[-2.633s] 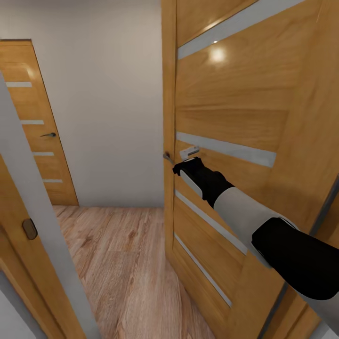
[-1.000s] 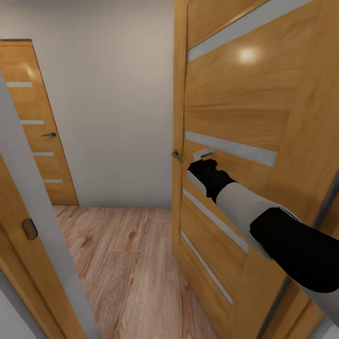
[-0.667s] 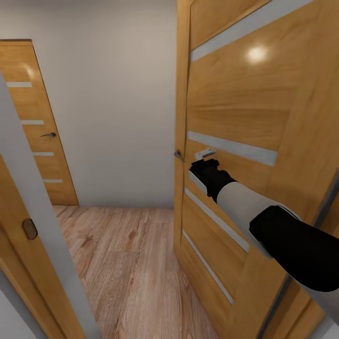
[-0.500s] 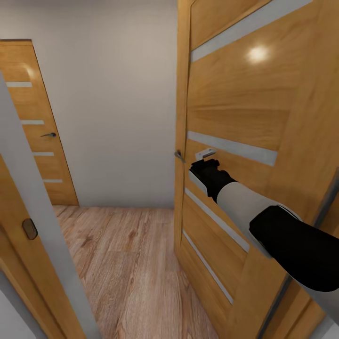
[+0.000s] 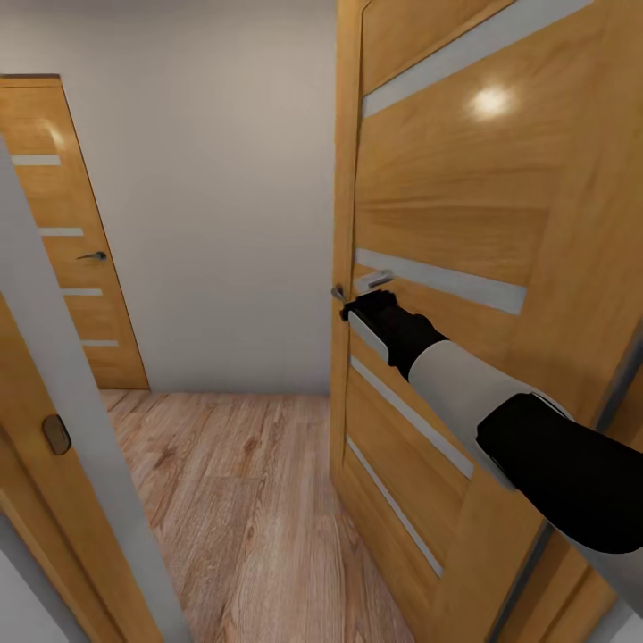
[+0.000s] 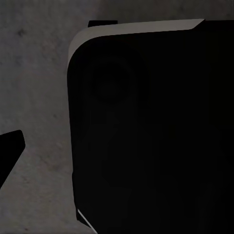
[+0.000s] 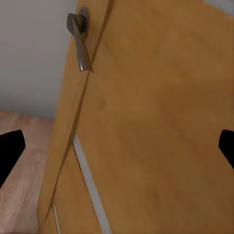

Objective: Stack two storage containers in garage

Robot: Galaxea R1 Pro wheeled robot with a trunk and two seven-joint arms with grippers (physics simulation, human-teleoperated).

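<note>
We saw the right gripper pressed near the smooth wooden door, beside its curved metal handle, with fingers spread wide and holding nothing. For the left gripper, we could not tell. Plank floor lay below.

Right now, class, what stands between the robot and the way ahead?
A wooden door, partly open, stands right before the right pincer, whose tips are spread at the panel beside the lever handle. Beyond its edge, wood floor leads to another, closed door.
</note>
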